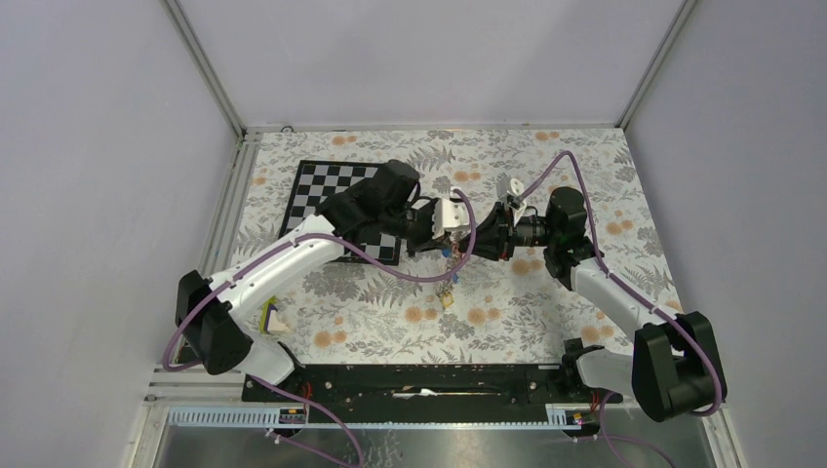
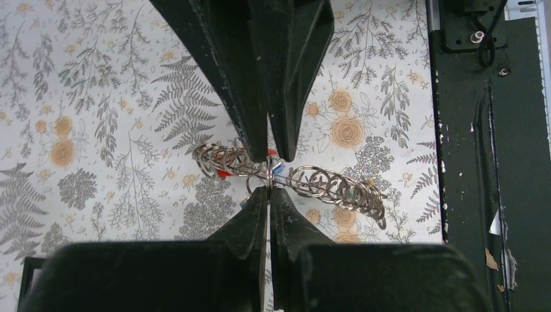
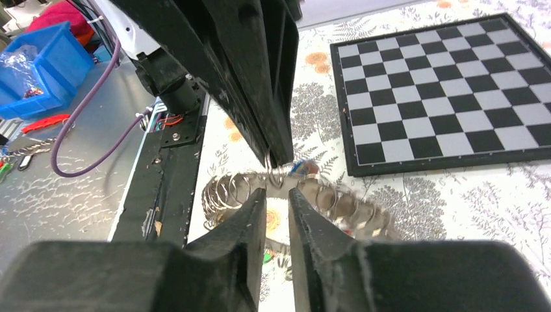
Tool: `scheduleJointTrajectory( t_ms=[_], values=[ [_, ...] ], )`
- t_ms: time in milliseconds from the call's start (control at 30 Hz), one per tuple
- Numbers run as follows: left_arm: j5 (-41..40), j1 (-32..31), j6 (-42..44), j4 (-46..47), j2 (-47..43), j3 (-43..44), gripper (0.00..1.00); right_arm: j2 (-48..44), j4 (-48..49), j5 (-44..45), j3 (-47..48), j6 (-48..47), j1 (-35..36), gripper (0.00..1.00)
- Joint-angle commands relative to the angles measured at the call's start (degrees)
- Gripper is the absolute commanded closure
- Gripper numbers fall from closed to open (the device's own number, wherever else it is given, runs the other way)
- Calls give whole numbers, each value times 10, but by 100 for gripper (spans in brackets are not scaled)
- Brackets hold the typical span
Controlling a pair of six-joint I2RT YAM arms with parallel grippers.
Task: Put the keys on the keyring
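The keyring (image 2: 312, 185) is a grey chain of wire loops held in the air above the floral table, sagging on both sides of the grip. Small red (image 2: 223, 173) and blue (image 2: 278, 168) key heads hang among its loops. My left gripper (image 2: 269, 190) is shut on one ring of the chain. My right gripper (image 3: 277, 195) faces it from the opposite side, fingers slightly apart, tips straddling that same ring (image 3: 274, 177). In the top view both grippers meet at mid-table, with the keyring (image 1: 449, 278) dangling below them.
A black-and-white chessboard (image 1: 322, 190) lies at the back left, behind the left arm; it also shows in the right wrist view (image 3: 442, 84). The black base rail (image 1: 419, 380) runs along the near edge. A blue bin (image 3: 39, 71) sits off the table.
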Motion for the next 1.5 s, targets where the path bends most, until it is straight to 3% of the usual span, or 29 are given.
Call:
scheduleJointTrajectory(
  t_ms=[0,100,333,567,1000,1167,1400,1467],
  values=[
    [-19,2,7,-19,-12,61,100,-16,-41,13,14,-34,-5,71],
    [-29,-1,7,-42,2,80,100,-22,-54,15,16,-58,-5,63],
    [-69,-22,10,-92,31,122,100,-27,-54,10,20,-55,-5,54],
    [-91,-36,-9,-139,58,168,100,-32,-18,6,14,-24,-4,54],
    [-77,-43,-23,-140,72,177,100,-19,13,6,7,3,13,59],
    [-76,-43,-23,-140,74,178,100,-13,13,7,7,3,21,64],
    [-73,-42,-25,-140,73,180,100,-6,4,6,11,0,25,98],
    [-71,-42,-25,-139,71,180,100,-7,4,9,15,6,25,100]
  ],
)
